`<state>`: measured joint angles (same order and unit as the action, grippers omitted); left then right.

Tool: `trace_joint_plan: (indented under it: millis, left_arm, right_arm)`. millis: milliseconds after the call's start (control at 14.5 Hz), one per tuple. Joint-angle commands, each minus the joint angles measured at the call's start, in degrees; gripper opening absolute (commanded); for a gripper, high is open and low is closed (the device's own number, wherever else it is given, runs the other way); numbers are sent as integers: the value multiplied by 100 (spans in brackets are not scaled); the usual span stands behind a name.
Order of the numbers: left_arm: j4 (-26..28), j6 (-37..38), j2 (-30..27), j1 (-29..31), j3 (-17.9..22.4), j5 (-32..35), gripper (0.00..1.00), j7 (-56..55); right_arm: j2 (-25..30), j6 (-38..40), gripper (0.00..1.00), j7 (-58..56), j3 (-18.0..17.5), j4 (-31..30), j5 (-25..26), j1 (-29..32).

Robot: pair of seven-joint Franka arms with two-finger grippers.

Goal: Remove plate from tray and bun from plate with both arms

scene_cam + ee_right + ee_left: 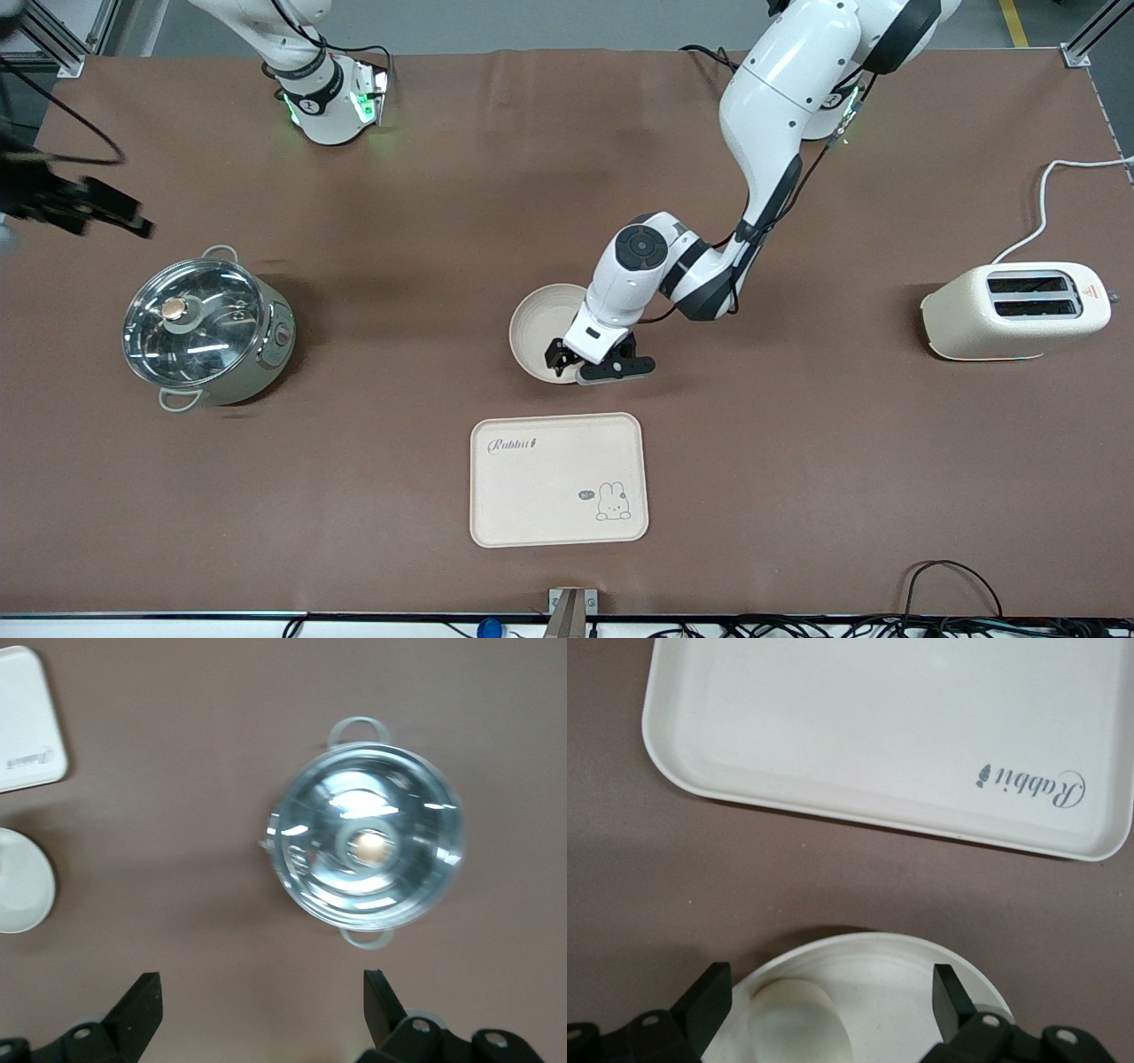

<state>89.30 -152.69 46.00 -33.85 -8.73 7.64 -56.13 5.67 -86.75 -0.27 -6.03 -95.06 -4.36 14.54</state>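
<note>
The round cream plate [539, 321] sits on the table mid-way, just farther from the front camera than the tray. In the left wrist view the plate [904, 979] holds the pale bun [793, 1023], which lies by its rim. My left gripper [590, 363] is open and low over the plate's nearer edge. In its own view the left gripper [831, 981] has its jaws wide apart either side of the bun, gripping nothing. My right gripper [113, 215] is open and empty in the air near the pot, and its own view shows the pot just beyond the jaws.
The rectangular cream tray [558, 478] with a rabbit drawing lies nearest the front camera, empty. A steel pot with a glass lid [208, 330] stands toward the right arm's end. A cream toaster [1014, 310] with its cord stands toward the left arm's end.
</note>
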Motion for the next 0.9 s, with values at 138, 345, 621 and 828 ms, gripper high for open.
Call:
trace_joint_plan:
  millis: [138,345,621,828]
  left_arm:
    - [-18,353,-30,-351,187,474,100,-354]
    - [8,574,-29,-342,187,800,96,-363]
    - [34,574,23,-351,187,845,33,-450]
    - [26,583,6,-351,187,854,13,-513]
  right_arm:
    - [-119,343,100,-271,-179,602,567,154]
    - [-119,299,100,-245,-197,602,621,128]
    - [-127,211,100,-254,-205,593,603,128]
    - [-127,176,100,-237,-214,567,603,75]
